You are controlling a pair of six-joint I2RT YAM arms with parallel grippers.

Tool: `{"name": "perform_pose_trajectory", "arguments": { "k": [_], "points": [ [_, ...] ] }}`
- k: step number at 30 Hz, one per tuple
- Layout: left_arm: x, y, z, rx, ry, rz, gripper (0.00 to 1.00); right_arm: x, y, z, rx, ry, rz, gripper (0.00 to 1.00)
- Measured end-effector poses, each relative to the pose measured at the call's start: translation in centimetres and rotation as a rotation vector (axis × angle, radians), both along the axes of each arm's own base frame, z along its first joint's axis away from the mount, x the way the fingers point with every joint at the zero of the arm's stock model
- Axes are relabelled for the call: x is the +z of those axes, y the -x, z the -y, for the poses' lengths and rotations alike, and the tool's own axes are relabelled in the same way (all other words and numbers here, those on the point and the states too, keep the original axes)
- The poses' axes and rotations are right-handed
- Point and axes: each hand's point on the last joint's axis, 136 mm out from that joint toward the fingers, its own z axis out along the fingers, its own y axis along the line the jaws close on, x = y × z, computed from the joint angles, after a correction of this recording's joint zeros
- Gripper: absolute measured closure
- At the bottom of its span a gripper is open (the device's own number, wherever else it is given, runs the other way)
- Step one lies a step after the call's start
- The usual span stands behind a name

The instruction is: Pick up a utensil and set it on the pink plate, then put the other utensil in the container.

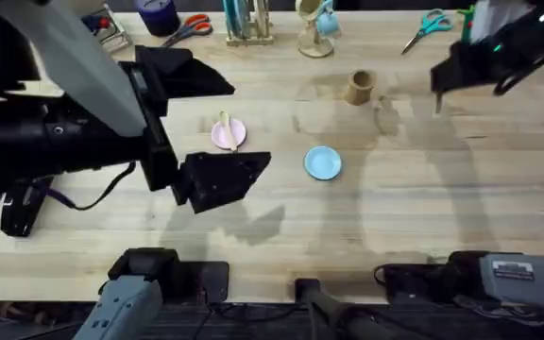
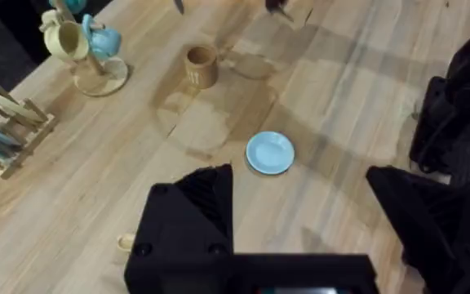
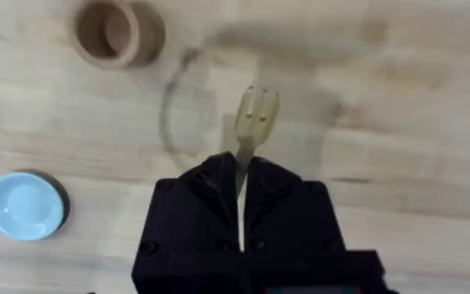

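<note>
A: Nearest the overhead camera is the left arm, large and dark; its claw (image 1: pixel 223 179) hangs just left of the small round pale pink plate (image 1: pixel 228 133), fingers spread wide with nothing between them.

B: And the small pale wooden spoon (image 1: pixel 225 129)?

A: It lies across that pink plate, handle pointing to the near side. So the first half of the task looks done, and I'd judge the empty left claw has no more business there.

B: Where's the small pale wooden fork (image 3: pixel 253 122)?

A: In the right claw (image 3: pixel 241 184), pinched by its thin handle with the tines sticking out ahead, up off the light wooden tabletop (image 1: pixel 423 189). Holding the handle end leaves the tines free to drop into a narrow opening first.

B: Into the small tan-brown cylindrical wooden cup (image 1: pixel 358 86)?

A: Likely. The cup stands upright, open mouth up, far of centre; the right claw (image 1: pixel 439 87) is to its right, near but not yet over it.

B: The same-sized light blue round plate (image 1: pixel 322 162)?

A: Bare, right of the pink one.

B: Any writing?

A: A pale label on the right arm's base (image 1: pixel 513 271), too small to read.
</note>
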Motion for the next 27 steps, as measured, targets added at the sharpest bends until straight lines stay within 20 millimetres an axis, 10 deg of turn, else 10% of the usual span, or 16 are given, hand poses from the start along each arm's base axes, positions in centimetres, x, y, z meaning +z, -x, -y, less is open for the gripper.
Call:
{"name": "perform_pose_trajectory", "arguments": {
  "k": [15,27],
  "points": [
    [0.0,0.1,0.0,0.000,0.000,-0.004,0.010,13.2,-0.9,-3.3,0.353,0.020,0.395,0.974],
    [-0.1,0.1,0.0,0.000,0.000,-0.004,0.011,17.4,-0.4,-4.8,0.572,-0.158,0.606,0.973]
  ]
}}
